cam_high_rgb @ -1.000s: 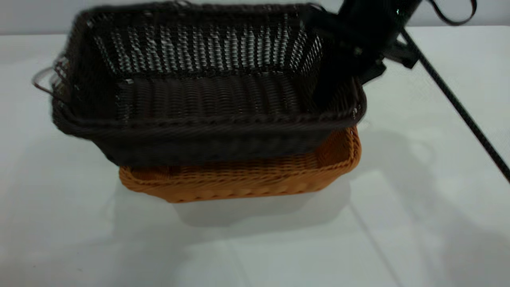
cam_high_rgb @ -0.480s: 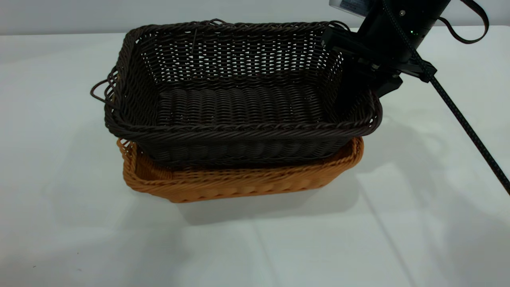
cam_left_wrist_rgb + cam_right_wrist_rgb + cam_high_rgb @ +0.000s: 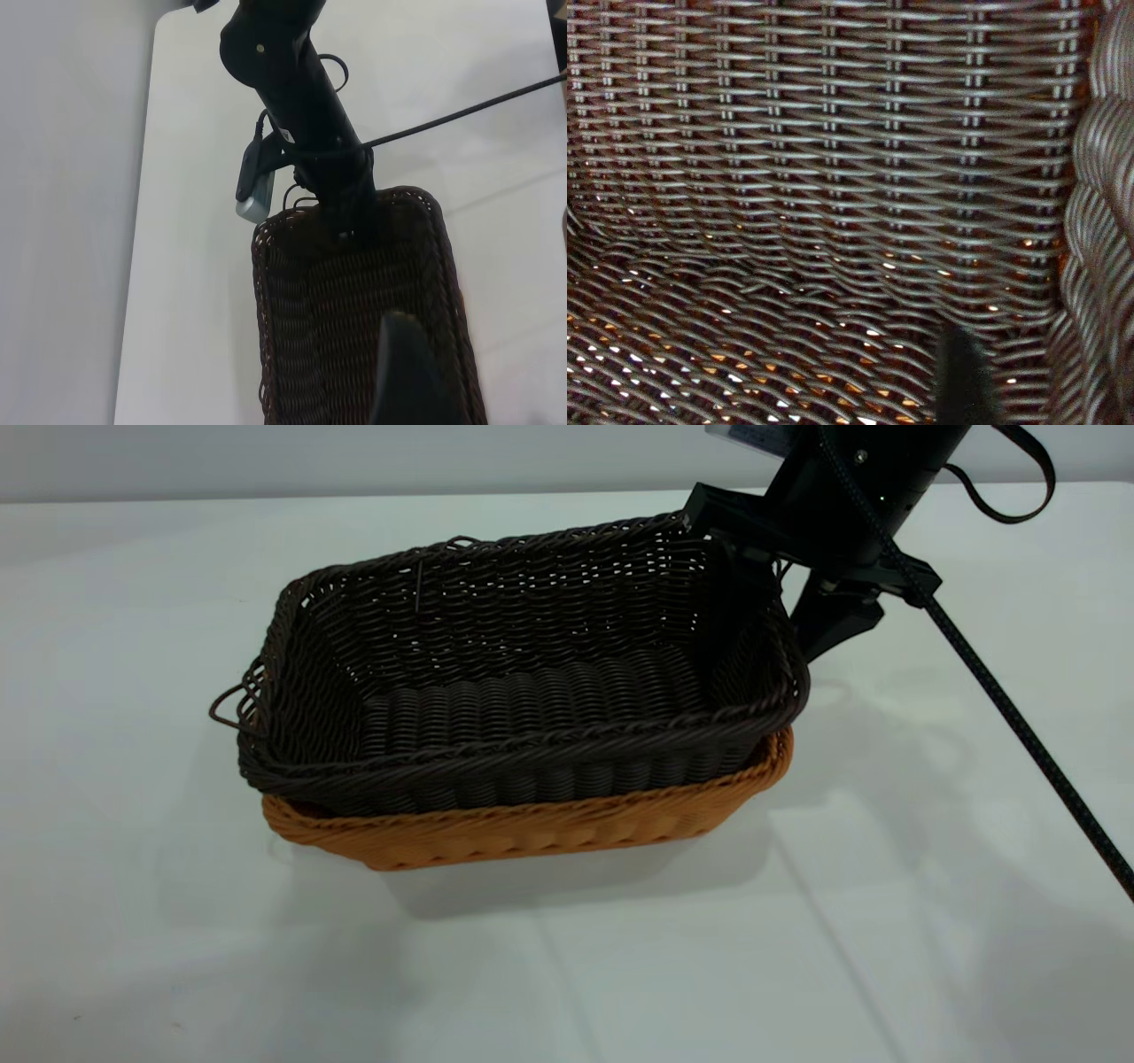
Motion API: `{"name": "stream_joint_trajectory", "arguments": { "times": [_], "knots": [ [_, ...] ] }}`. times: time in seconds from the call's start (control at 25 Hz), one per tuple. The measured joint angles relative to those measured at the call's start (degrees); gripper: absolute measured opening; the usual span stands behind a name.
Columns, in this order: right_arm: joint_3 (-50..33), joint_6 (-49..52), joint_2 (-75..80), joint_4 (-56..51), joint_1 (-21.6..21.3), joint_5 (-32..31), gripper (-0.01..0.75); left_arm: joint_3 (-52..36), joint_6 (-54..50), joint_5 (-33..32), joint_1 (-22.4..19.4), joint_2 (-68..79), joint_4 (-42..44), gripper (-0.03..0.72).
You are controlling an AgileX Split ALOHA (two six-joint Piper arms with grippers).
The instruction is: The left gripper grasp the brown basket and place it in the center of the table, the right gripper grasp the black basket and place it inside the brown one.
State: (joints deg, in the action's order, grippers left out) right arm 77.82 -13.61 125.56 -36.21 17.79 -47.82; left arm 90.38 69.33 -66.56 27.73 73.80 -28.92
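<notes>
The black basket point(image 3: 532, 682) sits nested in the brown basket point(image 3: 549, 828) near the middle of the white table point(image 3: 886, 921). It sits about level. My right gripper point(image 3: 784, 633) is opening at the black basket's right end wall, one finger inside and one outside. In the right wrist view the inner finger point(image 3: 963, 376) lies against the weave beside the braided rim point(image 3: 1099, 221). My left gripper point(image 3: 412, 376) is out of the exterior view. In the left wrist view it hovers over the black basket point(image 3: 345, 328), apart from it.
The right arm's braided cable point(image 3: 1019, 726) runs down across the table's right side. A strap loop point(image 3: 1028, 487) hangs behind the arm. Bare table lies around both baskets.
The black basket, lowered by my right gripper, has come down from above the brown basket and settled into it. The brown basket has stayed in place.
</notes>
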Motion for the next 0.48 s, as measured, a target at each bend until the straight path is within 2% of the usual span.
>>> {"name": "stream_joint_trajectory", "arguments": {
  "times": [0.2, 0.36, 0.48],
  "knots": [
    [0.0, -0.5, -3.2, 2.8, 0.0, -2.2, 0.530, 0.0, -0.1, 0.0, 0.0, -0.2, 0.2, 0.405],
    [0.0, -0.6, -11.0, 7.7, 0.0, -6.2, 0.549, 0.0, -4.5, 0.0, 0.0, -2.4, 2.0, 0.405],
    [0.0, -0.6, -19.4, 9.0, 0.0, -8.8, 0.552, 0.0, -12.4, 0.0, 0.0, -5.5, 7.5, 0.405]
  ]
}}
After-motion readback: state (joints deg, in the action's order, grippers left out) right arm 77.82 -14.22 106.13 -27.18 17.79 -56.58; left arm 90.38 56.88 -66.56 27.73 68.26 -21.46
